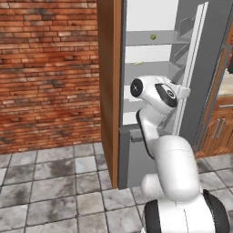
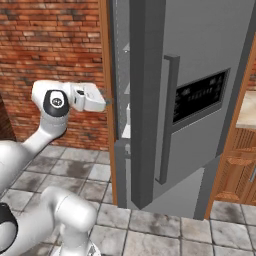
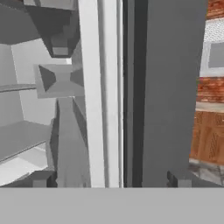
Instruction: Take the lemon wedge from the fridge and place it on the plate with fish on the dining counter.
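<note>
- Tool stands spread wide and holds nothing; in the hand view its two dark fingertips sit far apart, one on each side of the open door's edge.
- Fridge is open, its grey door swung outward; the right base view shows the long vertical bar handle and the black dispenser panel on the door's front.
- White arm reaches up at the level of the middle shelves, its hand at the gap between the door and the cabinet body.
- Lemon wedge, a thin yellow sliver, lies on a glass shelf inside the white interior, above the arm's hand.
- Small green item sits one shelf higher.
- Wooden panel flanks the fridge, with a red brick wall beside it and a grey tiled floor below.
</note>
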{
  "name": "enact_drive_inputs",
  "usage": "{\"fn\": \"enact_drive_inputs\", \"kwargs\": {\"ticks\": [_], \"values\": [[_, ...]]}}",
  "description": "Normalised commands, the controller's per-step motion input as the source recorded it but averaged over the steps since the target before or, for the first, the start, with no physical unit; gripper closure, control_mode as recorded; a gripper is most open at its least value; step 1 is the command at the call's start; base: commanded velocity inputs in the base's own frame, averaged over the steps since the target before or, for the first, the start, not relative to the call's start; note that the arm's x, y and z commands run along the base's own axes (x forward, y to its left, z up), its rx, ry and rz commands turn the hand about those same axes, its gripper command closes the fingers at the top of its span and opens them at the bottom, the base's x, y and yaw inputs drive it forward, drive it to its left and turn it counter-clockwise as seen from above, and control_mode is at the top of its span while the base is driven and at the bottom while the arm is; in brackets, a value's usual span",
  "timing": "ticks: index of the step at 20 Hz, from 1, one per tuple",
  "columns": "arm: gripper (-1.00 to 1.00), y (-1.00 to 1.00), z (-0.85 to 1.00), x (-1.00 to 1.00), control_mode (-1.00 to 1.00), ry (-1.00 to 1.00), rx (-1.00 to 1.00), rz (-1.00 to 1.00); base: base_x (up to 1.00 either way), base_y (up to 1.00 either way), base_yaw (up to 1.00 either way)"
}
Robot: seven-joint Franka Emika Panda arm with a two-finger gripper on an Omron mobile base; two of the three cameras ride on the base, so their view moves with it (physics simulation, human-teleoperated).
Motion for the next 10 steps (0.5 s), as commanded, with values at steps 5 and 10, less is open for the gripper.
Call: {"fn": "enact_drive_inputs", "kwargs": {"ticks": [5, 10], "values": [[-1.0, -0.21, 0.0, 0.75, -1.0, 0.26, 0.03, -0.03, 0.0, 0.0, 0.0], [-1.0, -0.34, 0.0, 0.53, -1.0, 0.19, 0.0, -0.15, 0.0, 0.0, 0.0]]}}
